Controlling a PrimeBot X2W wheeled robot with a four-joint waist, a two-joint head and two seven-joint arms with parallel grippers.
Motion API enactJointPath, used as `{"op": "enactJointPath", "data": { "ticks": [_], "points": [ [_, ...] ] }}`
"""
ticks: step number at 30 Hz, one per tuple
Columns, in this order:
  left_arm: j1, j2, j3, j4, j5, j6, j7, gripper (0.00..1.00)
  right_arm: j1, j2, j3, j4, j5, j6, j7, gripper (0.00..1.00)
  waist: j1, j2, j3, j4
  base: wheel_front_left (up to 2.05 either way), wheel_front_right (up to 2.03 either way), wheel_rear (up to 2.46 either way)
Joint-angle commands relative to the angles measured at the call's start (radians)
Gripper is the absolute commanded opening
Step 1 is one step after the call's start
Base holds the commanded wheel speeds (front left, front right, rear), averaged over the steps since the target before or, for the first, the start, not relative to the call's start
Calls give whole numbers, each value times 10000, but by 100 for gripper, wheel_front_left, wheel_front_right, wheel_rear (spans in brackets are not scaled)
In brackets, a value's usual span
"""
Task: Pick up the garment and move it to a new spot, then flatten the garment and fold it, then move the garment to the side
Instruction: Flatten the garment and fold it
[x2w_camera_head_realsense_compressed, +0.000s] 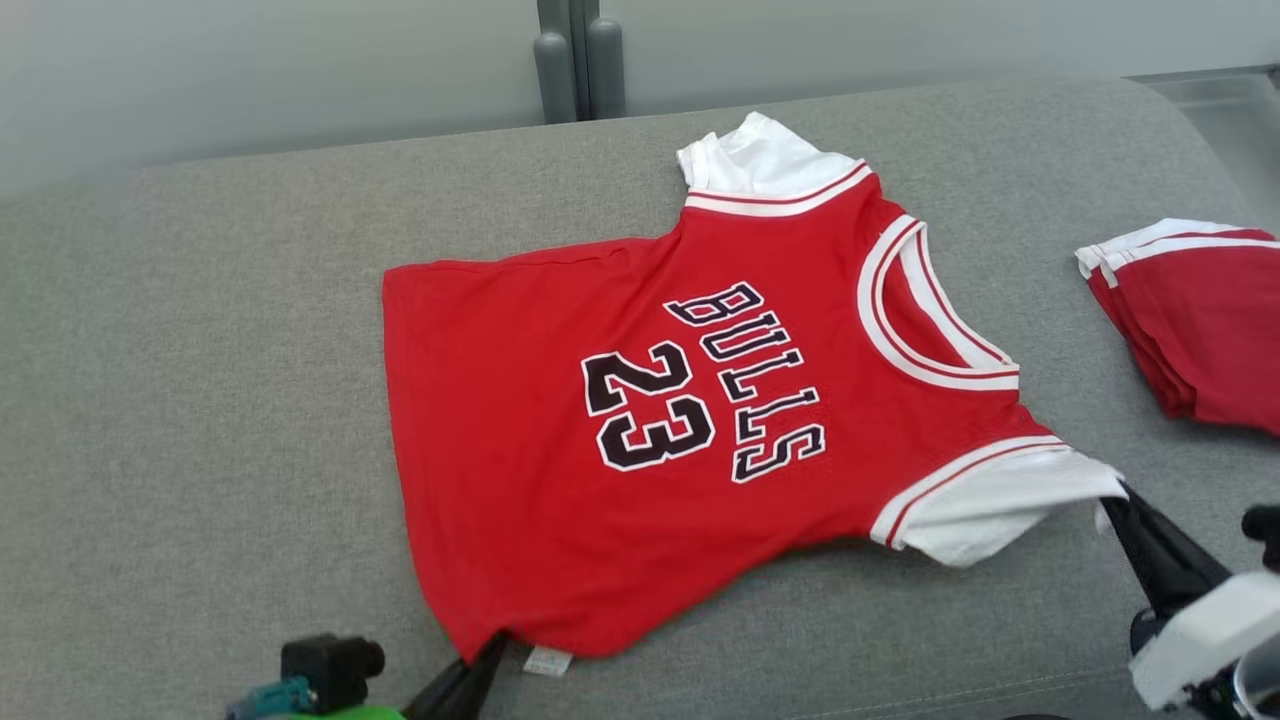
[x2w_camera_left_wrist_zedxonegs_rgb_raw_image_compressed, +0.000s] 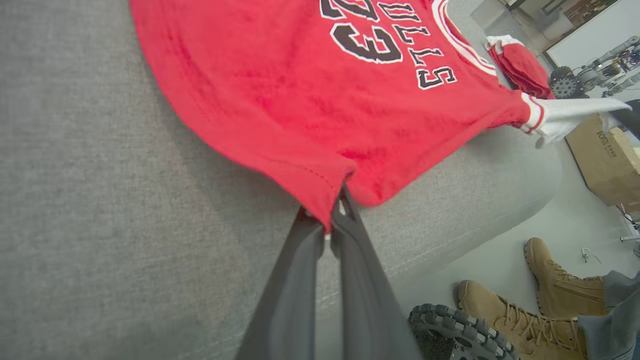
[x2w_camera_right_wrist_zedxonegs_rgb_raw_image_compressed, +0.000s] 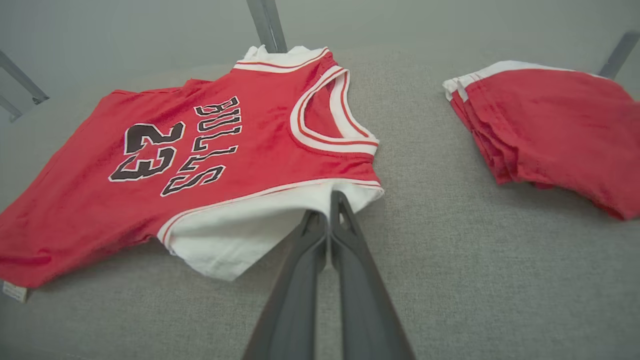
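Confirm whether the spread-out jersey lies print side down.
No, the jersey shows its BULLS 23 lettering facing up in the head view.

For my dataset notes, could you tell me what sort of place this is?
Probably a robotics lab: a grey fabric-covered work surface, a cardboard box on the floor, and other robot hardware behind.

The left third of the grey cushion (x2w_camera_head_realsense_compressed: 180, 400) lies bare from back edge to front edge. The spread jersey (x2w_camera_head_realsense_compressed: 520, 420) takes the middle and a folded red pile (x2w_camera_head_realsense_compressed: 1200, 330) sits at the right edge (a bare strip runs between them). Two grey posts (x2w_camera_head_realsense_compressed: 580, 60) stand behind the back edge; below the front edge, a person's boots (x2w_camera_left_wrist_zedxonegs_rgb_raw_image_compressed: 502, 314) and a knobbly wheel (x2w_camera_left_wrist_zedxonegs_rgb_raw_image_compressed: 460, 330) crowd the floor.
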Motion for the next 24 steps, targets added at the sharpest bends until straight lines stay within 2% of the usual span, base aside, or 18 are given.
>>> {"op": "enactJointPath", "data": {
  "ticks": [1,2,5,9,12,17,24],
  "points": [
    [-462,263,217,-256,-186,180,392,0,-572,-114,156,-70,105,-17,435,0,1,0,-182,-77,0,0,0],
    [-462,263,217,-256,-186,180,392,0,-572,-114,156,-70,105,-17,435,0,1,0,-182,-77,0,0,0],
    [-1093,549,387,-568,-483,309,1334,0,-1806,-243,527,170,450,-16,1261,0,1,0,-280,-53,0,0,0],
    [-2265,719,532,-282,-881,595,2609,0,-3411,-351,1154,1201,240,-17,1777,0,1,0,-231,144,0,0,0],
    [-3432,302,552,459,-1066,728,3322,0,-4456,-308,1480,2296,74,-17,1908,0,1,0,24,440,0,0,0],
    [-5314,-573,417,2851,-903,907,3710,0,-5971,-73,1851,4238,-348,-17,1750,0,1,0,506,773,0,0,0],
    [-6798,-1496,38,5882,-701,420,3760,0,-7434,331,2790,6265,-737,-19,1337,0,1,0,824,806,0,0,0]
  ]
}}
